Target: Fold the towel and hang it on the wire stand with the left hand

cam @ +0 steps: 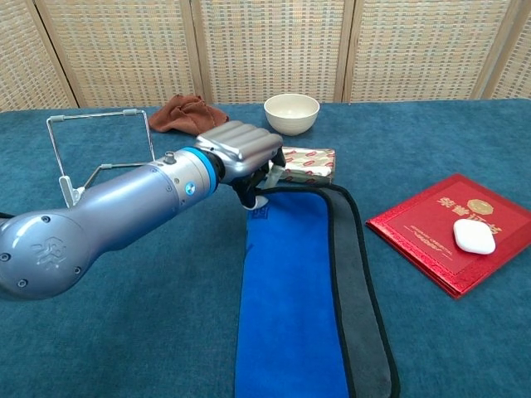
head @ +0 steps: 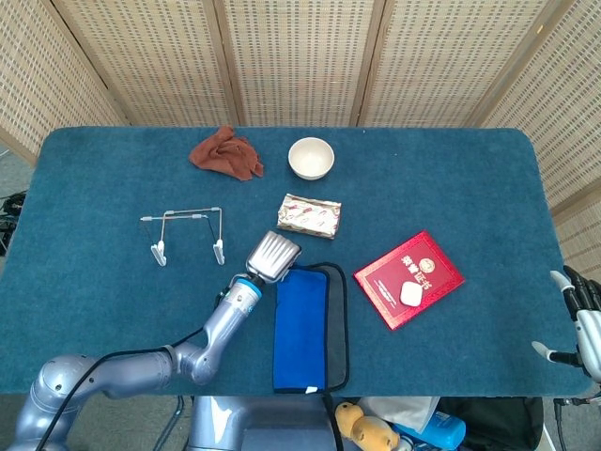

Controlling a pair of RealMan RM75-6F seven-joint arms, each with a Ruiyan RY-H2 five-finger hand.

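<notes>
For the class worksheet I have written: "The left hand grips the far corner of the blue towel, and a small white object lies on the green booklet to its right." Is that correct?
One detail is wrong: the booklet is red, not green, as the chest view shows. The rest stands: the left hand grips the far corner of the blue towel, and the small white object lies on the booklet.

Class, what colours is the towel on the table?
Blue towel with a dark grey edge; clearest in the chest view.

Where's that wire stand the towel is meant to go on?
In the head view the wire stand sits on the table's left half, left of the left hand and below the crumpled brown cloth.
</notes>
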